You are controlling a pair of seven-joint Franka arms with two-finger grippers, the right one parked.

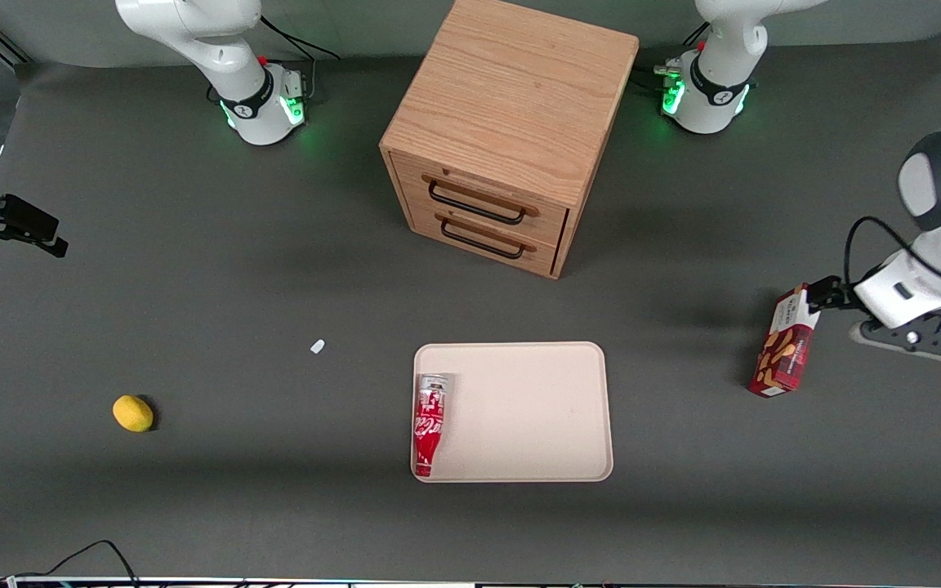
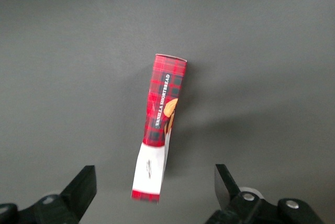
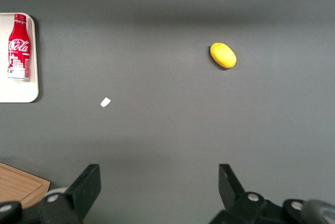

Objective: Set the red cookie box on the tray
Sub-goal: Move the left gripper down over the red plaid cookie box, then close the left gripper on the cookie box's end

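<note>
Box: the slim dark-red plaid cookie box [image 1: 784,343] with a white end lies on the dark grey tabletop [image 1: 193,269], toward my working arm's end, well apart from the cream rimmed tray [image 1: 536,408].
Wrist view only: "Vanilla Shortbread" lettering.
Gripper [image 2: 154,182]: my fingers [image 2: 84,185] spread wide, high above the box, untouched.

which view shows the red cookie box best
The left wrist view: the red cookie box shows close up beneath the open gripper fingers, label readable. The front view shows it small, lying slanted toward the working arm's end of the table. The right wrist view misses it.
</note>
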